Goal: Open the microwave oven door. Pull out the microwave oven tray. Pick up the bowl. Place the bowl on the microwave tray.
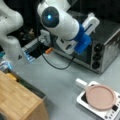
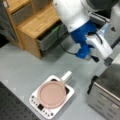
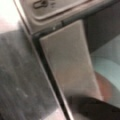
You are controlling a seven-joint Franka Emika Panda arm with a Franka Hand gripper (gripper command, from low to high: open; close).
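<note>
The silver microwave oven (image 1: 107, 47) stands at a front view's right, with three black knobs (image 1: 96, 56) in a column. Its dark glass door (image 1: 83, 57) looks upright and closed where my arm does not cover it. The oven's corner also shows (image 2: 107, 95). My gripper (image 2: 107, 61) hangs just over the oven's top edge, and its white hand reaches over the oven roof (image 1: 91, 22). The wrist view is filled with brushed metal (image 3: 20, 82), with a pale teal curve (image 3: 110, 66) at the right that may be the bowl. The tray is hidden.
A flat pink disc (image 1: 101, 96) with a white handle lies on a small white appliance (image 2: 35, 101) in front of the oven. A wooden cabinet (image 1: 17, 100) with an open drawer (image 2: 50, 37) stands opposite. A black cable (image 1: 56, 66) trails from my wrist over the grey table.
</note>
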